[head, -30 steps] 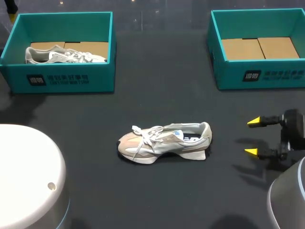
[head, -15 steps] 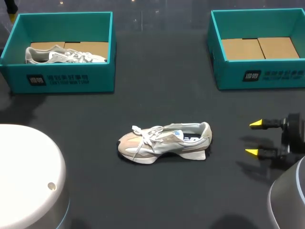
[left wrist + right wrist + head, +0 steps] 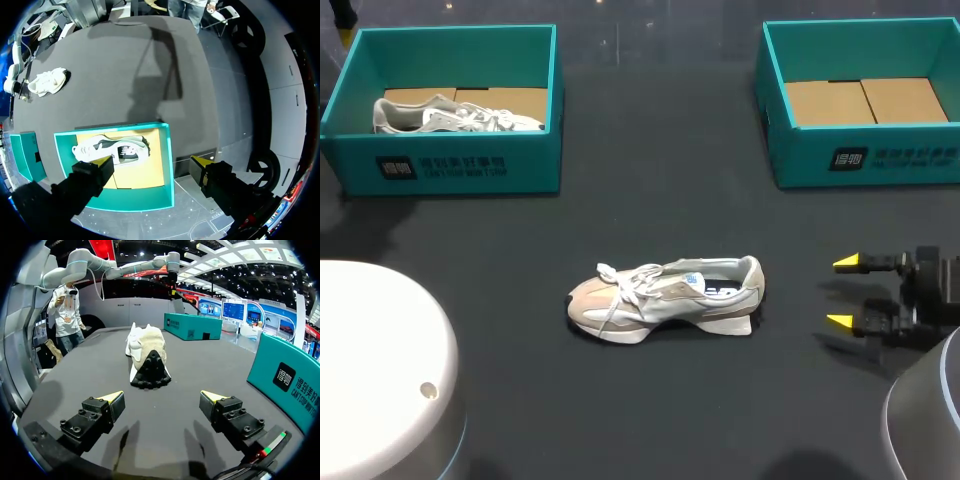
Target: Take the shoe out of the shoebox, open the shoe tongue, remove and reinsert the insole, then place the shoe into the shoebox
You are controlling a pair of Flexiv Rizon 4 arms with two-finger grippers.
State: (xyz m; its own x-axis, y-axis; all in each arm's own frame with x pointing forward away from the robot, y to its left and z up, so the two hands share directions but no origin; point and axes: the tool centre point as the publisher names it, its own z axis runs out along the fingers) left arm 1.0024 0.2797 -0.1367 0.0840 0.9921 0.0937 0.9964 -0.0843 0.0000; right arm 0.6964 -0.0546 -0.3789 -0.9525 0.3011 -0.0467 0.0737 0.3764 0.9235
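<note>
While my right gripper (image 3: 843,291) hangs released, fingers apart on nothing, the beige-and-grey lace-up sneaker (image 3: 665,298) lies on the black table (image 3: 650,200) at its 9 o'clock, well apart, long axis 3 to 9, toe pointing 9 o'clock.

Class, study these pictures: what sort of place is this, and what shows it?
Probably a robot test bench for shoe handling. The left shoebox and right shoebox stand open on a dark table, a shoe lies loose on it, and the right gripper is open beside the shoe.
</note>
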